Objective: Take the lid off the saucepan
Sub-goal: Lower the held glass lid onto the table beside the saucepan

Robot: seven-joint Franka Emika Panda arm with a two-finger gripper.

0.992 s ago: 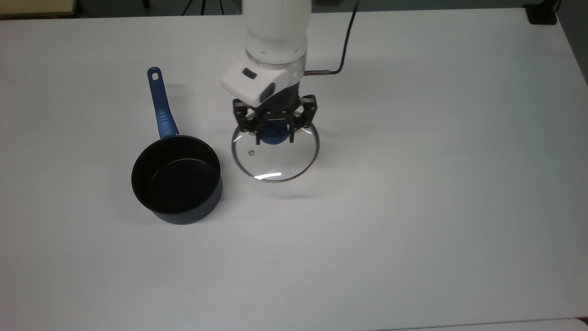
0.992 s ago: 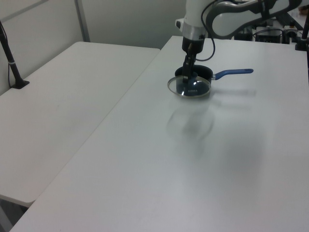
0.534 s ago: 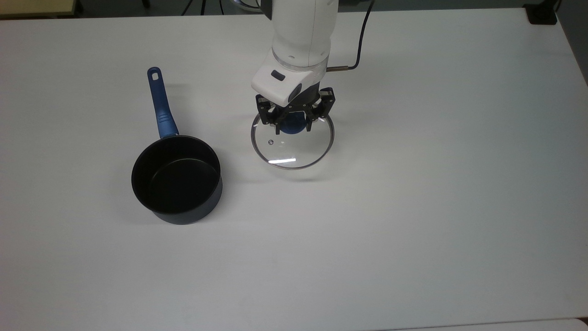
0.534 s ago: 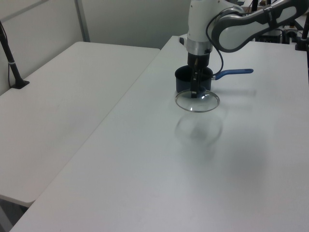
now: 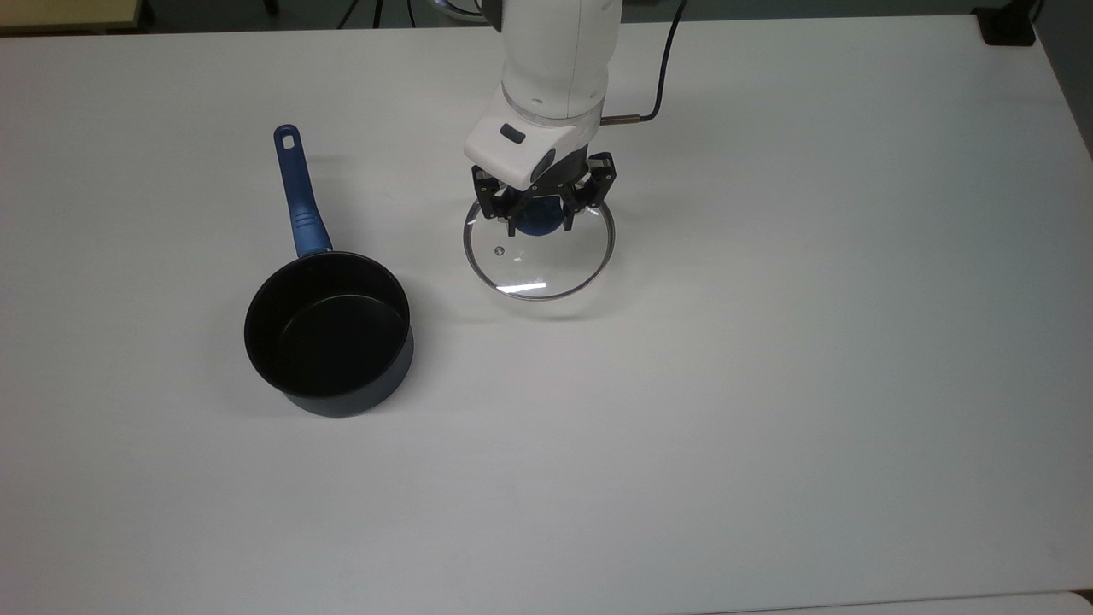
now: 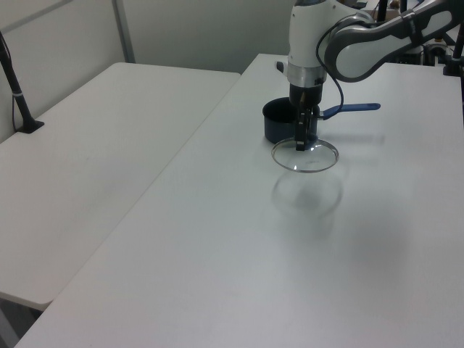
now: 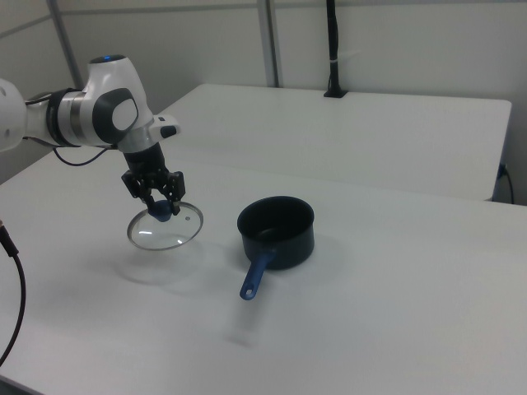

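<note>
Plain white table [image 5: 768,384], second white table alongside it in the left and right views, pale partition walls behind. Few things on the working surface.

Landmark: small round dark navy saucepan [image 5: 329,335] with black inside and long straight blue handle. It stands open on the table, nothing in it, nothing covering it.

Round clear glass lid [image 5: 538,252] with thin metal rim and blue central knob is off the saucepan, to the top view's right of it, well clear of the pot's rim. Shadow on the table beneath it in the left view and the right view suggests the lid hangs in the air, roughly level, not resting.

Black two-finger claw [image 5: 539,213] on the white arm is closed around the blue knob, carrying the lid from above.

Progress, judged: the removal itself looks done; pot uncovered, lid held apart from it. Left to do: lower the lid onto bare table beside the saucepan, let go, and lift the arm away.
</note>
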